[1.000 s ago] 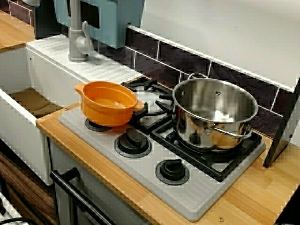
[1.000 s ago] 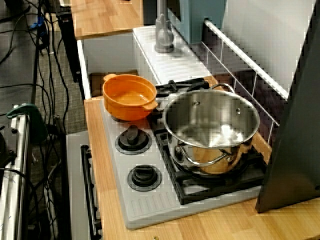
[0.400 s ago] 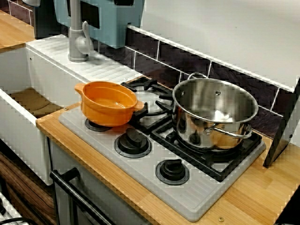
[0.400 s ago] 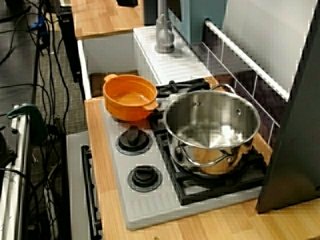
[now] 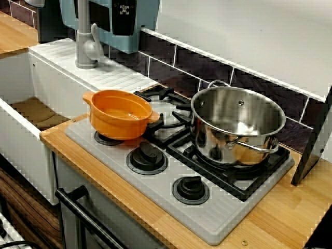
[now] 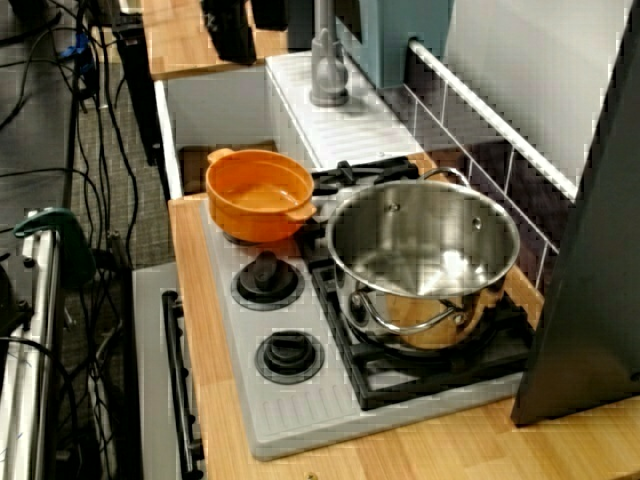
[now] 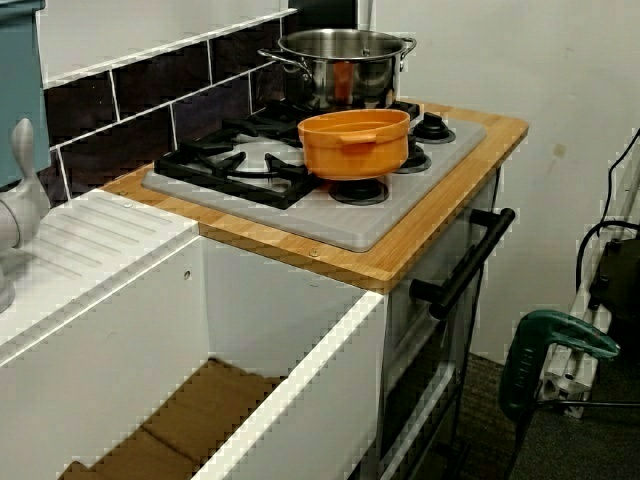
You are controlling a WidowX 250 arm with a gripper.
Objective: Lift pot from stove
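At far top edge, pincer (image 6: 228, 25) barely in view, jaw state impossible to tell; pot (image 6: 260, 194) sits nearer and below on stove (image 6: 285, 395), beside sink, handle tabs left-right.

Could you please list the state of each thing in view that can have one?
Orange pot: upright, empty, resting on the stove, not held.
Steel pot: upright, empty, on a burner grate.
Pincer: at the frame's top edge, jaws not readable.
Sink basin: empty.
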